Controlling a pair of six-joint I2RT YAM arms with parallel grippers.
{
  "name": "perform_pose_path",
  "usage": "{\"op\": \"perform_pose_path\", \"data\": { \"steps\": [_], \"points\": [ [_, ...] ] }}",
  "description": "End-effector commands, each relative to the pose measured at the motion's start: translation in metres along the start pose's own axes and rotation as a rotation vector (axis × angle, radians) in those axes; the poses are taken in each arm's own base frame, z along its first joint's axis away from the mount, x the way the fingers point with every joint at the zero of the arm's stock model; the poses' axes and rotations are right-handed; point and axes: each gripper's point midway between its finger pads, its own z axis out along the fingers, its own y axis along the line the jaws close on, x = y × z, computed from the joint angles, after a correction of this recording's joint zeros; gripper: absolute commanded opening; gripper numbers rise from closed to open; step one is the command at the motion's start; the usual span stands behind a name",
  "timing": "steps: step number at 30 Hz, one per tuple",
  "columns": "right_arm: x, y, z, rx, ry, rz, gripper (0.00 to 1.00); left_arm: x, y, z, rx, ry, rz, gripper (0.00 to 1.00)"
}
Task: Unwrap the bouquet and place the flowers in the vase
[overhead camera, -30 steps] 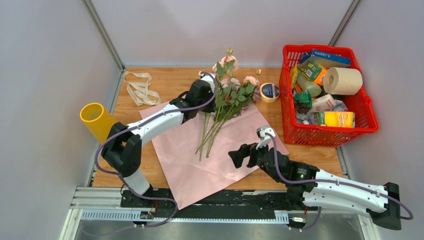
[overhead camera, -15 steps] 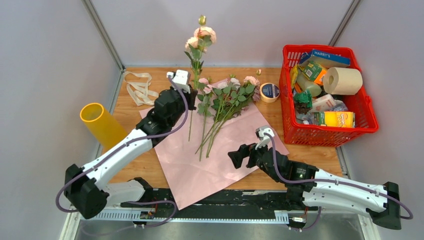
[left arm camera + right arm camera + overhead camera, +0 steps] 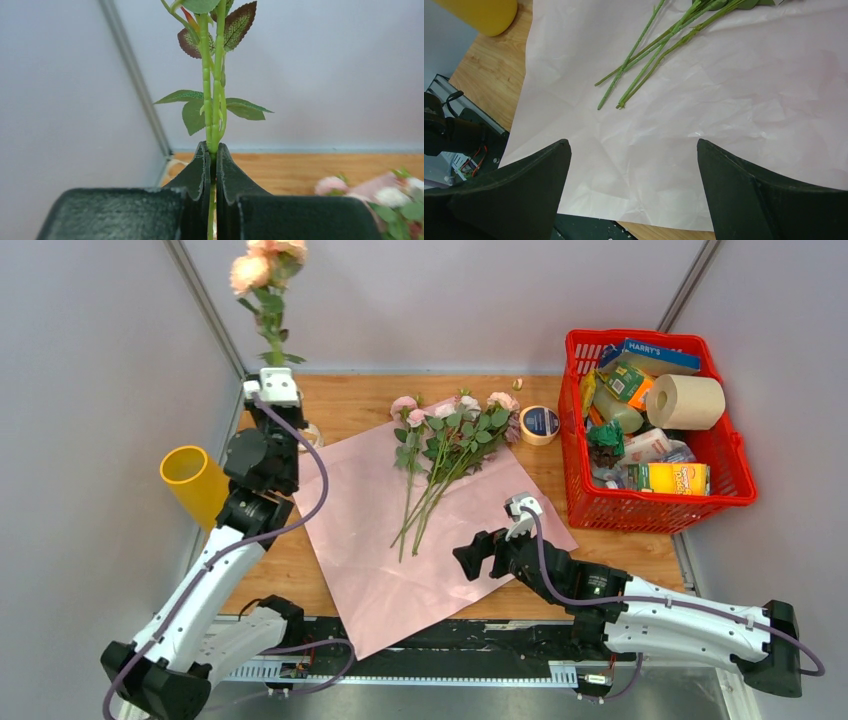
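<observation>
The yellow vase [image 3: 195,485] stands at the 9 o'clock edge of the worktop [image 3: 330,395]. Near it, at its 1 o'clock, the left end effector [image 3: 211,152] points roughly level toward the back wall, its jaws closed tight on two green stems [image 3: 212,95]. The peach blooms [image 3: 265,260] on those stems are raised high in front of the back wall, well apart from the vase.

The pink wrapping paper [image 3: 370,540] lies spread flat across the middle of the worktop. The other flowers [image 3: 445,440] lie on its far half in a loose bunch, heads toward 12 o'clock and cut ends toward 7 o'clock.

Over the paper's 5 o'clock edge is the right end effector [image 3: 632,145]. Its jaws stand wide apart with nothing between them, and it faces 10 o'clock, toward the stem ends.

A roll of tape [image 3: 539,424] lies just beside the flower heads at their 3 o'clock. A red basket [image 3: 735,480] of groceries fills the worktop's 3 o'clock side.
</observation>
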Motion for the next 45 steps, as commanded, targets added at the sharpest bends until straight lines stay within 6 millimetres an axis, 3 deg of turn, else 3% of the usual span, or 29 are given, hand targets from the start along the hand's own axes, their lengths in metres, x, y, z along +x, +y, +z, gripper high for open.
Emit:
{"op": "perform_pose_path", "data": {
  "steps": [1,15,20,23,25,29,33,41,45],
  "points": [
    [-0.010,0.012,-0.001,-0.038,-0.023,0.034,1.00,-0.061,0.072,-0.013,-0.207,-0.211,0.066,0.00],
    [-0.006,0.013,0.000,-0.047,-0.012,0.032,1.00,-0.115,0.185,-0.035,-0.601,-0.291,0.186,0.00],
    [-0.011,0.013,-0.003,-0.055,-0.027,0.026,1.00,-0.130,0.199,-0.030,-0.654,-0.330,0.212,0.00],
    [-0.014,0.014,-0.004,-0.056,-0.034,0.013,1.00,-0.126,0.205,-0.030,-0.693,-0.302,0.210,0.00],
    [-0.016,0.013,-0.004,-0.052,-0.039,0.009,1.00,-0.116,0.216,-0.037,-0.746,-0.290,0.209,0.00],
    [-0.020,0.014,-0.006,-0.057,-0.047,0.007,1.00,-0.071,0.232,-0.047,-0.851,-0.249,0.216,0.00],
    [-0.022,0.016,-0.008,-0.061,-0.037,-0.006,1.00,-0.041,0.247,-0.053,-0.923,-0.205,0.205,0.00],
    [-0.024,0.023,-0.005,-0.064,-0.019,-0.009,1.00,0.011,0.248,-0.061,-0.952,-0.082,0.136,0.00],
    [-0.022,0.031,0.000,-0.078,0.015,-0.017,1.00,0.044,0.244,-0.061,-0.940,0.036,0.137,0.08]
  ]
}}
